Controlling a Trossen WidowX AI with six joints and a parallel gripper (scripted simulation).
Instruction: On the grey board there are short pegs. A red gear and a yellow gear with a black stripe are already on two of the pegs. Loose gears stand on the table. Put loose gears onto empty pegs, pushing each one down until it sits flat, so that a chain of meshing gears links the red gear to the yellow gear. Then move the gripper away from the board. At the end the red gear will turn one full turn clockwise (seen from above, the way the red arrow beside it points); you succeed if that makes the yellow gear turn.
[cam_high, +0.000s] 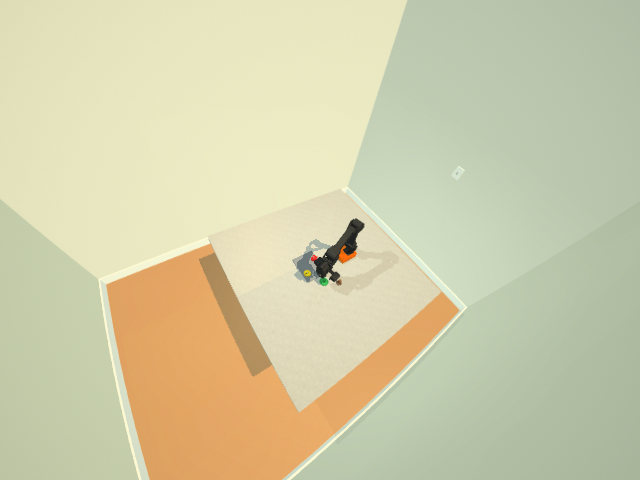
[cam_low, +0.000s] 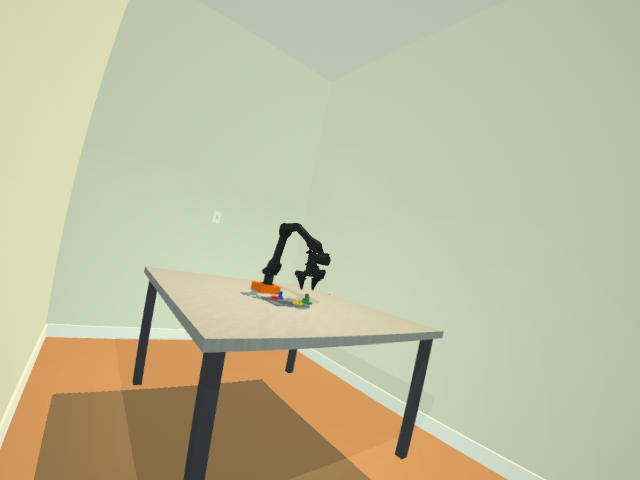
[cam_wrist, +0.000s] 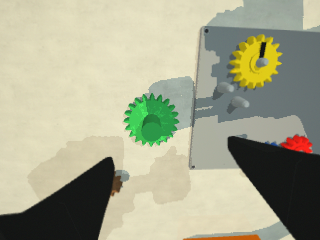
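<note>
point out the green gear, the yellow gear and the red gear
green gear (cam_high: 324, 282) (cam_low: 307, 301) (cam_wrist: 136, 119): all views, its body
yellow gear (cam_high: 307, 273) (cam_low: 297, 303) (cam_wrist: 245, 67): all views, its face
red gear (cam_high: 313, 257) (cam_low: 273, 297) (cam_wrist: 299, 145): all views, its toothed body

Matt plastic looks on a pale, faintly mottled surface
The surface looks matt and stone-like, its legs dark and smooth like painted metal. The green gear and yellow gear look like smooth plastic. The board is smooth, flat grey; its pegs look like dull, smooth metal or plastic. The gripper has matt black fingers, and the arm's base looks like plain orange plastic.
</note>
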